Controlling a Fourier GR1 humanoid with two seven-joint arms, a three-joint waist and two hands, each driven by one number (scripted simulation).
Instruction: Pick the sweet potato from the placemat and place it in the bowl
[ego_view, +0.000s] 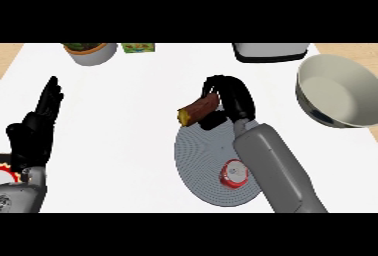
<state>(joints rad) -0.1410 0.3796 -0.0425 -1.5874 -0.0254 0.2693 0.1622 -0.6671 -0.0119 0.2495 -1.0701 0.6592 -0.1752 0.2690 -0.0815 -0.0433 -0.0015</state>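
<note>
Above the placemat (203, 170), right hand (232, 100) curls round sweet potato (198, 111); bowl (336, 92) beside it holds nothing

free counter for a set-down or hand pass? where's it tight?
Widest bare counter: between left hand and placemat. Smaller gap between right hand, shut on the sweet potato, and bowl. Back edge crowded: plant pot, small box, silver appliance.

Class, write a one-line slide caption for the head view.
Right hand holds the sweet potato above the placemat; bowl waits at right.
</note>
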